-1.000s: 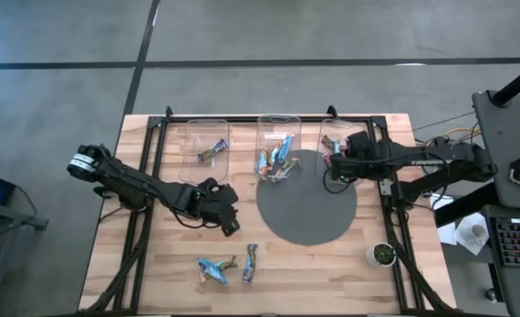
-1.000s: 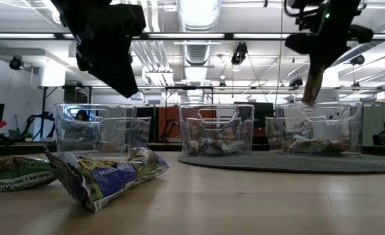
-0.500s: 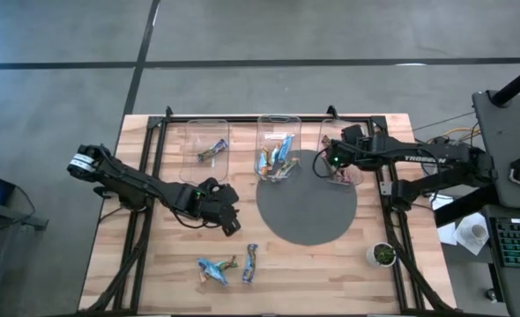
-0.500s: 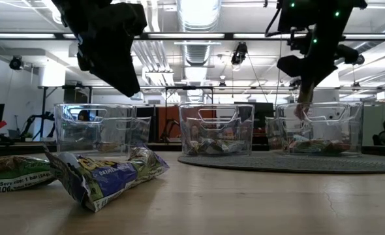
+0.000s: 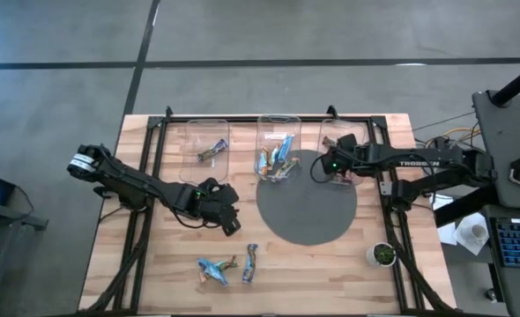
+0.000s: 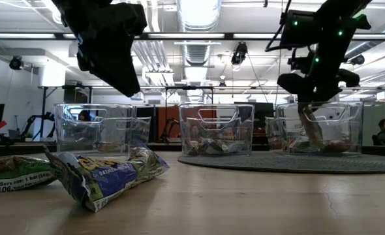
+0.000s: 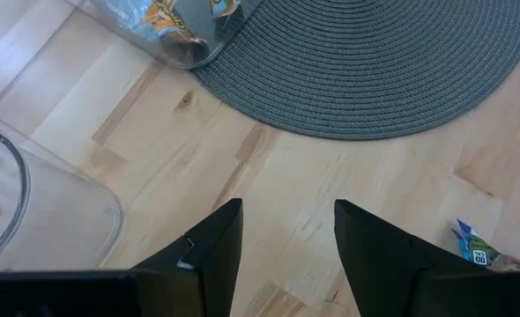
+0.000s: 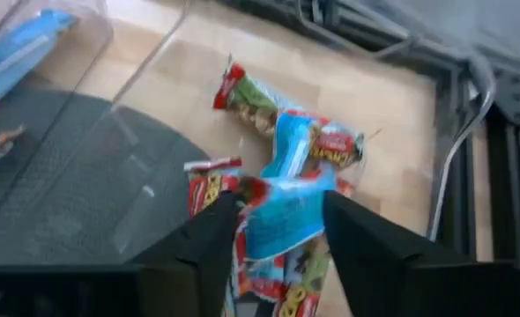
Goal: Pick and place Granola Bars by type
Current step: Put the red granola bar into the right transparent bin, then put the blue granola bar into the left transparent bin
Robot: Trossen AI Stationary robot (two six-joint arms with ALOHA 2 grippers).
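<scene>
Nearby, clear bins [image 5: 277,141]; round grey mat [image 5: 307,207]; small plant [image 5: 382,254]

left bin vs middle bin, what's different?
The left bin holds a single bar; the middle bin holds a pile of several bars. The left bin sits wholly on bare wood; the middle bin's front end overlaps the grey mat. Both are clear plastic bins, standing in the same row at the table's far edge.
</scene>
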